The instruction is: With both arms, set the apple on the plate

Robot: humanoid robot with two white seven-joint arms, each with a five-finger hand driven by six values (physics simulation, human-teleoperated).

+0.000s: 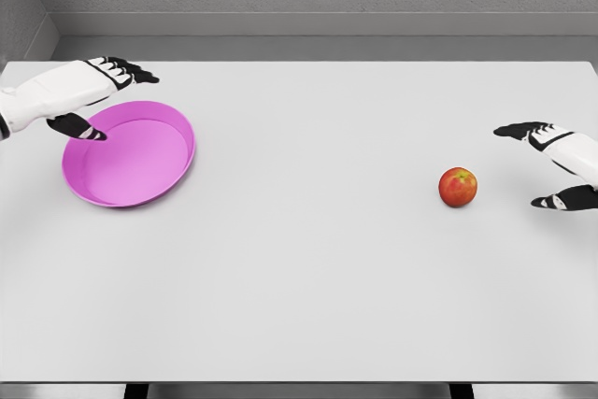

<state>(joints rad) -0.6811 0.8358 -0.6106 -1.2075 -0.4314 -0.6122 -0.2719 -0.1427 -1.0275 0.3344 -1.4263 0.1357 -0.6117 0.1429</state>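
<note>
Head view puts the apple on the white table at about three o'clock from the centre, standing free with nothing touching it. Just beyond it, farther toward three o'clock, the right hand hovers with fingers spread and thumb apart, grasping nothing. Well apart, at about nine o'clock, lies the pink plate. The left hand reaches over the plate's ten o'clock rim, fingers extended and relaxed, holding nothing.
</note>
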